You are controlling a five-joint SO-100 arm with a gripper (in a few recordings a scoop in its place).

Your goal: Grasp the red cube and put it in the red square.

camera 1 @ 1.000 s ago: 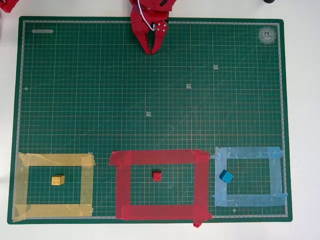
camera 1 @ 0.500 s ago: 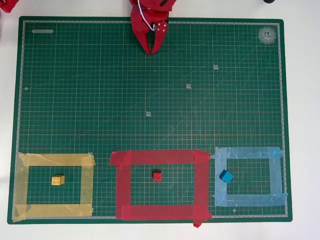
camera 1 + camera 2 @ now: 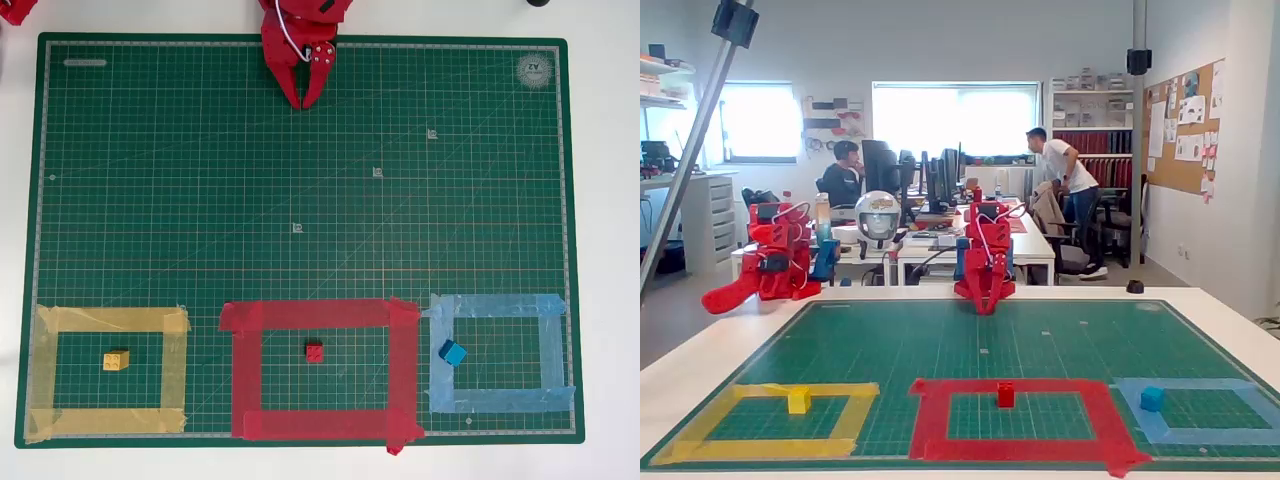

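Note:
The red cube [image 3: 314, 351] [image 3: 1006, 394] is small with studs on top and lies on the mat inside the red square [image 3: 243, 370] [image 3: 930, 417], near its middle. My red gripper [image 3: 303, 102] [image 3: 982, 308] is at the far edge of the green mat, folded back near the arm's base, well away from the cube. Its two fingers meet at the tips with nothing between them.
A yellow cube [image 3: 116, 360] [image 3: 799, 400] lies inside a yellow tape outline [image 3: 45, 370]. A blue cube [image 3: 453, 352] [image 3: 1152, 398] lies inside a light blue tape outline [image 3: 552, 350]. The green cutting mat [image 3: 300, 200] covers most of the white table.

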